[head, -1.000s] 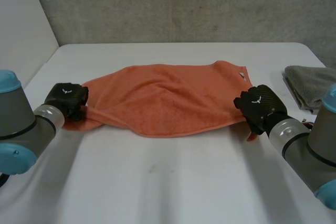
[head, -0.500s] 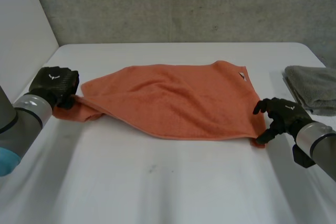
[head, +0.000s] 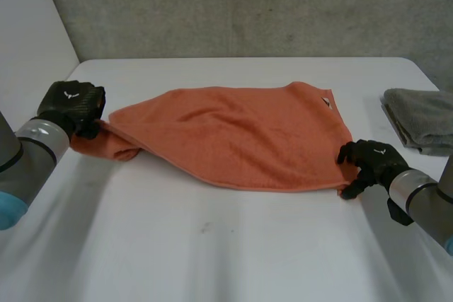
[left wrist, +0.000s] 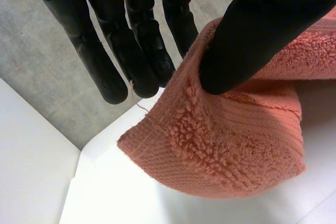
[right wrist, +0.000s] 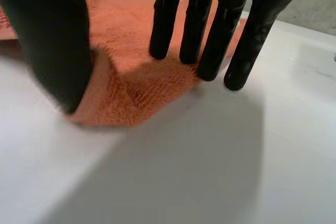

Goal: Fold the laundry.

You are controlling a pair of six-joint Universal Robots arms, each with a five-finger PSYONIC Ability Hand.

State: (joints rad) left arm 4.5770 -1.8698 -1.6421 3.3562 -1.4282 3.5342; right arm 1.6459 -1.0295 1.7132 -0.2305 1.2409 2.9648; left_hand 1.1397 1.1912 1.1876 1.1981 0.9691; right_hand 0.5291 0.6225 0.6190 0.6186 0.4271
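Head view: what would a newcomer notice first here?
The orange towel sprawls across the middle of the white table, with a black hand at each end. The left hand pinches the towel's bunched left corner between thumb and fingers; the right hand rests straight fingers on the near right corner. A grey cloth lies apart at the table's right edge.

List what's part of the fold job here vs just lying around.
In the job: orange towel; left hand pinching its left corner; right hand at its near right corner.
Lying about: grey cloth, untouched at the right edge of the table.
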